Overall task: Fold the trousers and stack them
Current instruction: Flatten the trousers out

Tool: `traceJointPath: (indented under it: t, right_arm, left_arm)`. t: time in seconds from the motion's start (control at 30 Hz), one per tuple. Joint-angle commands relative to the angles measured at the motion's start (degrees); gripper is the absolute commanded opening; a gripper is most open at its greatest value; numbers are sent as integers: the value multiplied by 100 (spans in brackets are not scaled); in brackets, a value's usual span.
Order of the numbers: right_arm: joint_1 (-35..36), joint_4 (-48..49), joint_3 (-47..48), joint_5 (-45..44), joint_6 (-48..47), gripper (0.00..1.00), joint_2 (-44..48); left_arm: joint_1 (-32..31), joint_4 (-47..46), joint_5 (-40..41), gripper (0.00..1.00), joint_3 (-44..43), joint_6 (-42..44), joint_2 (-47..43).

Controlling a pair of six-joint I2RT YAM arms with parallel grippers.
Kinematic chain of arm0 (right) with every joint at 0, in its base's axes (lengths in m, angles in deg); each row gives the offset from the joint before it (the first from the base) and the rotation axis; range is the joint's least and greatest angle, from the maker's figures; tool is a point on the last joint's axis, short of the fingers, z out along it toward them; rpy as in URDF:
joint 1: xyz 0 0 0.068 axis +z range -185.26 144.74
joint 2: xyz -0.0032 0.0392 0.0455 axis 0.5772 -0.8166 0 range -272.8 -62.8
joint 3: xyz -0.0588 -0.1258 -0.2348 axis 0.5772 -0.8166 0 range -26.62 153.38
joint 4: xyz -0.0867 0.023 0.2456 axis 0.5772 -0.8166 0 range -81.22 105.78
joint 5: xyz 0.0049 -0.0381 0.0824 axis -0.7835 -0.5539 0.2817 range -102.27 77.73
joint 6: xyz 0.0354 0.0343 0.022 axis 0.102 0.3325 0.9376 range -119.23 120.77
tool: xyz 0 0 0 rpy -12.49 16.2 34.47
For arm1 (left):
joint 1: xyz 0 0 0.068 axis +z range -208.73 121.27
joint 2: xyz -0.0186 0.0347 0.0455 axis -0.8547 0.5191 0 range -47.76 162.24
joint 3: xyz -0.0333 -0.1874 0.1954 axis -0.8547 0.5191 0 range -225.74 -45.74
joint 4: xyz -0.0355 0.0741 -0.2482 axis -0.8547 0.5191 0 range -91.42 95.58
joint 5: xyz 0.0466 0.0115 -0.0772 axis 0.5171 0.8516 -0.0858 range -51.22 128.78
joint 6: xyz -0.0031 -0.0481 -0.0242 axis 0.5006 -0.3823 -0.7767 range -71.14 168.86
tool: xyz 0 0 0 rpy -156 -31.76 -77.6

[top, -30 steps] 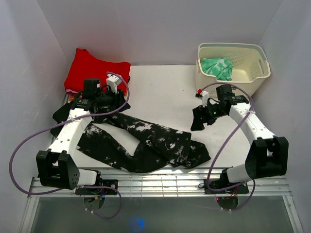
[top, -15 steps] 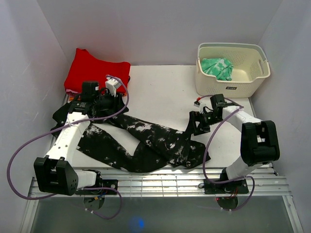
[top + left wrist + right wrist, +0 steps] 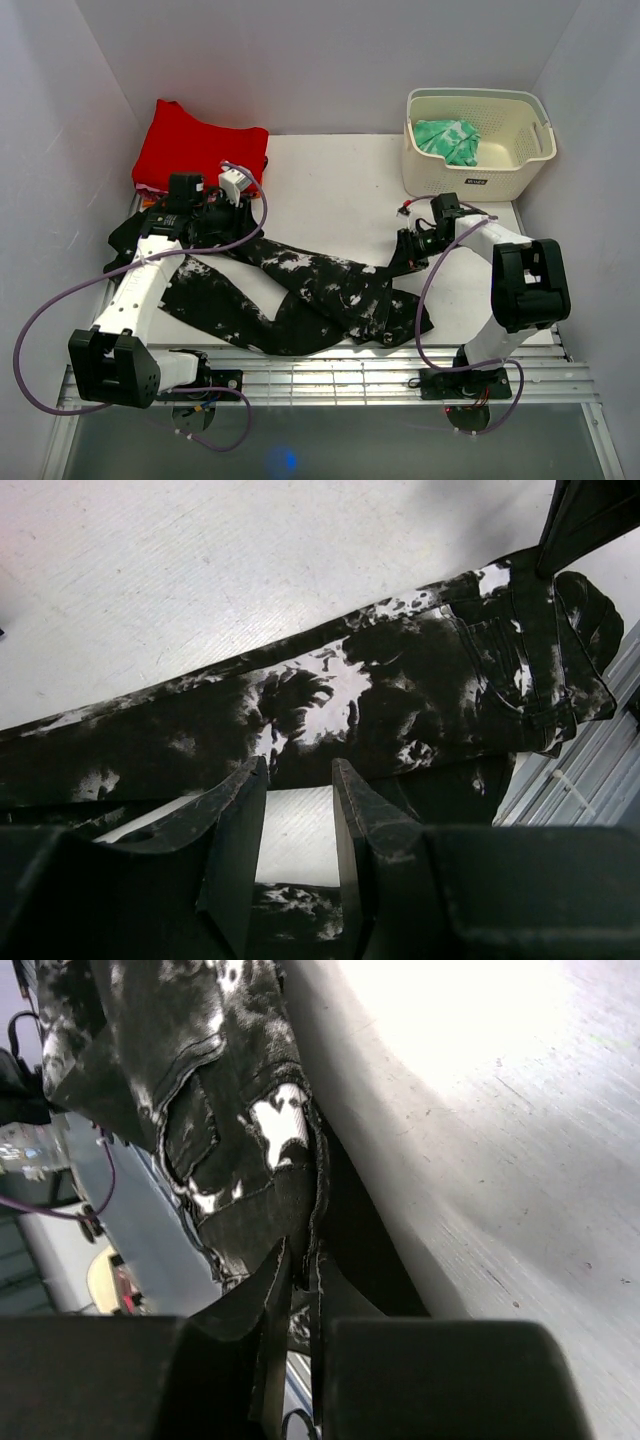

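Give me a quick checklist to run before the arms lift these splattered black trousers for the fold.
1. Right gripper shut on the waist end of the black white-splattered fabric trousers: ok.
2. Left gripper holding the trousers: not ok; its fingers stand apart above the cloth.
3. Trousers lying flat: not ok, legs crossed and bunched.
4. Green patterned cloth inside the cream plastic basket, out of the way: ok.
5. Trousers inside the white table's near edge: not ok, they reach the metal grille.
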Motion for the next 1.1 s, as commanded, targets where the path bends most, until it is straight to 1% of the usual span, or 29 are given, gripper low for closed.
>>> traceJointPath:
  t: [0.0,0.13,0.23,0.27,0.3,0.37,0.4,0.43,0.47,0.5,0.57,0.6,0.67,0.7,0.77,0.8,0.83,0.87,0.9,0.93,0.97,1.0,1.03,1.07]
  right_arm:
    - [-116,-247,311,213,-181,8,534]
    - [-450,-651,522,-85,-462,8,1132]
    - [-863,-1152,987,-586,-927,8,1519]
    - [-1082,-1353,1275,-726,-1164,8,1641]
    - [-1310,-1434,1435,-1093,-1296,8,1651]
    - [-1548,-1531,1908,-1438,-1604,8,1555]
    - [-1593,-1531,2050,-1788,-1875,8,1485]
    - [-1620,-1514,2191,-1939,-2026,8,1302]
    - [-1646,-1305,2288,-2106,-2149,8,1222]
    - [-1646,-1163,2367,-2464,-2272,8,1125]
    - [-1655,-865,2386,-2774,-2370,8,852]
    - [-1655,-611,2386,-3071,-2405,8,756]
    - [-1655,-302,2394,-3468,-2432,8,553]
    - [-1655,-48,2420,-3827,-2440,8,501]
    - [-1655,234,2465,-4136,-2423,8,412]
    - [-1655,279,2526,-4347,-2397,11,386]
    - [-1655,271,2665,-4392,-2379,17,368]
    - [-1655,218,2745,-4419,-2353,23,368]
    - [-1655,140,2833,-4436,-2352,46,377]
    - [-1655,-96,2973,-4428,-2379,62,403]
    - [-1655,-281,3061,-4393,-2405,73,421]
    - [-1664,-509,3141,-4314,-2449,82,447]
    - [-1681,-755,3194,-4244,-2493,85,517]
    - [-1716,-1158,3159,-4174,-2545,88,552]
  left_arm:
    - [23,55,-116,43,65,169,-214]
    - [23,134,-63,42,136,301,-267]
    - [41,213,-37,41,153,337,-311]
    - [32,248,-37,41,153,346,-328]
    - [32,248,-46,40,171,346,-355]
    - [41,231,-46,40,179,328,-399]
    - [41,213,-2,40,188,302,-416]
    - [41,204,24,40,188,284,-425]
    - [50,187,60,40,197,249,-416]
    - [50,178,147,40,188,240,-408]
    - [67,152,288,40,180,223,-373]
    - [67,160,375,40,162,223,-355]
    - [129,169,718,39,144,222,-328]
    - [225,160,823,38,153,223,-320]
    - [339,125,1157,37,206,179,-302]
    - [401,134,1254,36,223,161,-285]
    - [541,212,1525,36,232,100,-250]
    - [646,274,1632,36,267,91,-206]
    - [995,362,1711,35,293,82,-127]
    - [1173,493,1738,35,329,108,-91]
    - [1375,547,1739,36,407,143,-74]
    - [1560,634,1730,37,434,213,-47]
    - [1962,792,1721,38,460,388,-21]
    - [2175,845,1721,39,487,494,23]
